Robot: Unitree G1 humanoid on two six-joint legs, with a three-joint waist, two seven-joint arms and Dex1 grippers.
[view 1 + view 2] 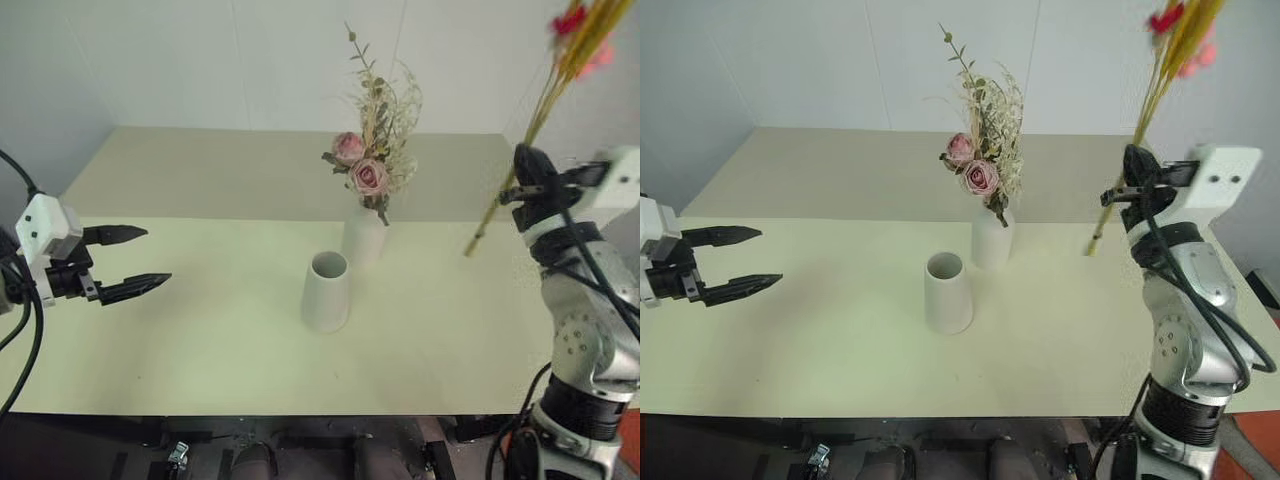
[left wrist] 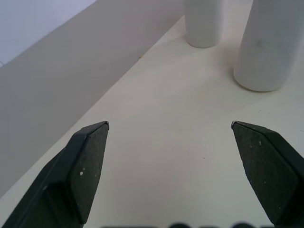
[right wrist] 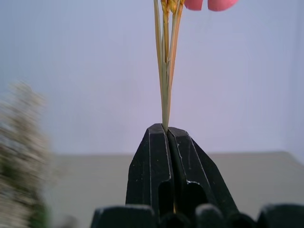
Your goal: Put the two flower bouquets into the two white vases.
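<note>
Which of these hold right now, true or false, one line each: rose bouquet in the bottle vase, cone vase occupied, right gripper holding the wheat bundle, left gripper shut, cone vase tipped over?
1. The rose bouquet stands in the bottle-shaped vase. True.
2. The cone vase holds flowers. False: its mouth is empty.
3. The right gripper is shut on the wheat-stalk bundle. True.
4. The left gripper is shut. False: it is open, holding nothing.
5. The cone vase lies tipped over. False: it stands upright on the table.
</note>
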